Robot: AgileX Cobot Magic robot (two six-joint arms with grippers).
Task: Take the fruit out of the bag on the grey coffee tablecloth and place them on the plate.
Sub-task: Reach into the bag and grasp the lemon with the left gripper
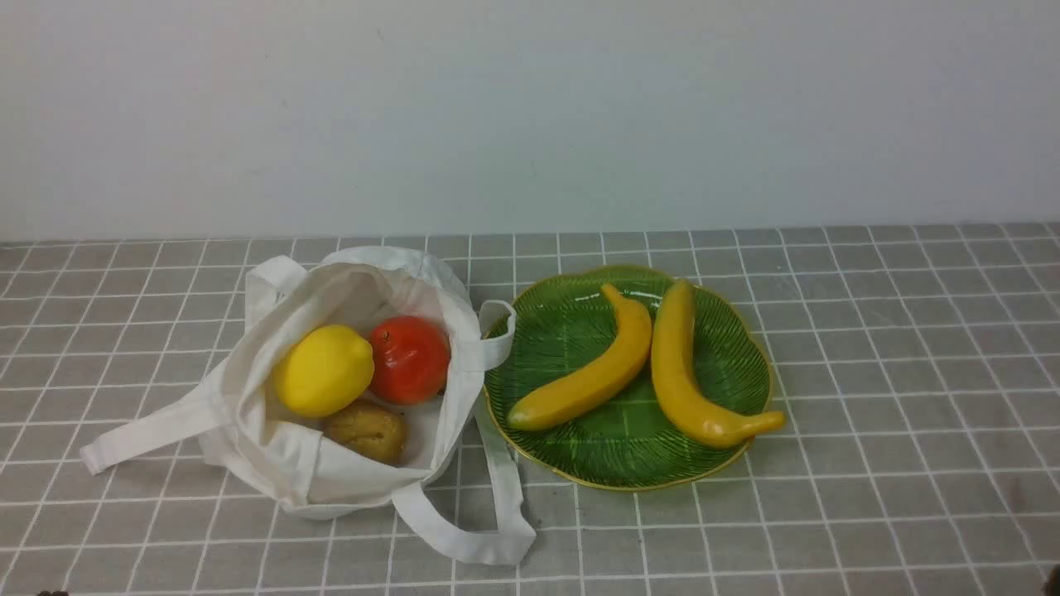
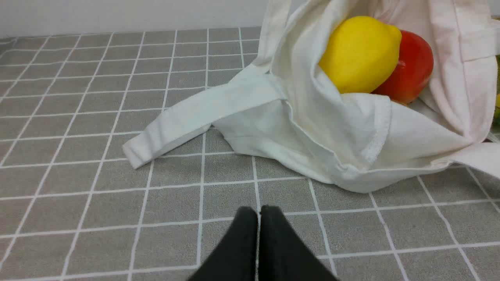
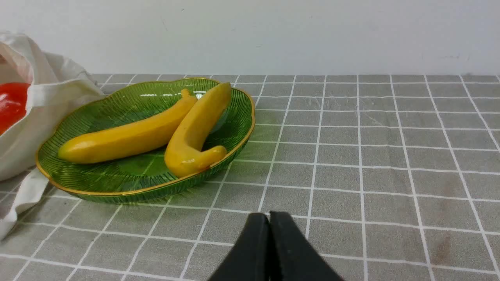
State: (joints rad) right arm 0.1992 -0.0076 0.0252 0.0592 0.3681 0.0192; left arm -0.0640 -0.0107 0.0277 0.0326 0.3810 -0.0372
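With my left pincer (image 2: 258, 211) and right pincer (image 3: 269, 217) clenched empty, I judge picking unstarted; next I'd open the left for the bright yellow lemon (image 2: 358, 54) ahead in the off-white cloth bag (image 2: 312, 128).

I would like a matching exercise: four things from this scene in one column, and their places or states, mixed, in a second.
1. bright yellow lemon
2. brown oval fruit
3. two long yellow bananas
4. left gripper

a. on the green leaf-shaped plate
b. shut, holding nothing
c. in the off-white cloth bag, left of the round red-orange fruit
d. in the bag, nearest the robot

Pairs: 1-c, 2-d, 3-a, 4-b.
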